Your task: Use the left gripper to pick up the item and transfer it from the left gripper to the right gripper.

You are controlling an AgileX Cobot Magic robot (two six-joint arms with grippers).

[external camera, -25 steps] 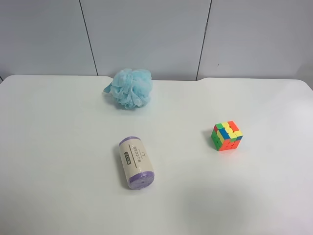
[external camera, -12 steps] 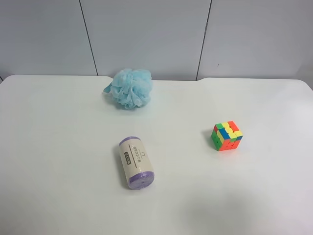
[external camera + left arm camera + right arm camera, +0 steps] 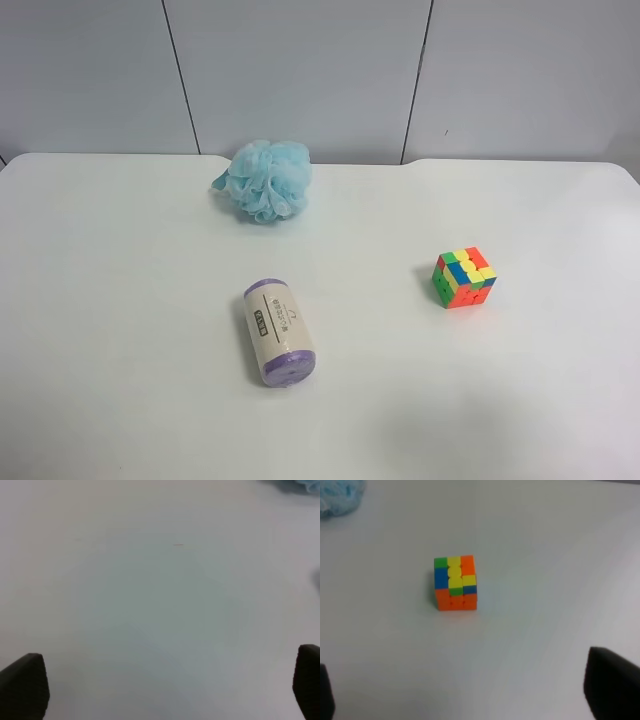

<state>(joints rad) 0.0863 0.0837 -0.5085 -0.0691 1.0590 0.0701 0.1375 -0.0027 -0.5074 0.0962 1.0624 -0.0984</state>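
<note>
The puzzle cube (image 3: 464, 277) stands on the white table at the right of the exterior high view, with orange, green, yellow, blue and red squares showing. It also shows in the right wrist view (image 3: 455, 582), ahead of my right gripper (image 3: 470, 695) and apart from it. That gripper is open and empty, with only its black fingertips (image 3: 612, 685) showing. My left gripper (image 3: 165, 685) is open and empty over bare table, with its fingertips (image 3: 22, 685) at the picture's corners. No cube shows in the left wrist view. Neither arm shows in the exterior high view.
A white roll with purple ends (image 3: 278, 332) lies left of the cube. A light blue mesh bath puff (image 3: 267, 180) sits at the back near the wall; it also shows in the right wrist view (image 3: 337, 497) and the left wrist view (image 3: 300, 485).
</note>
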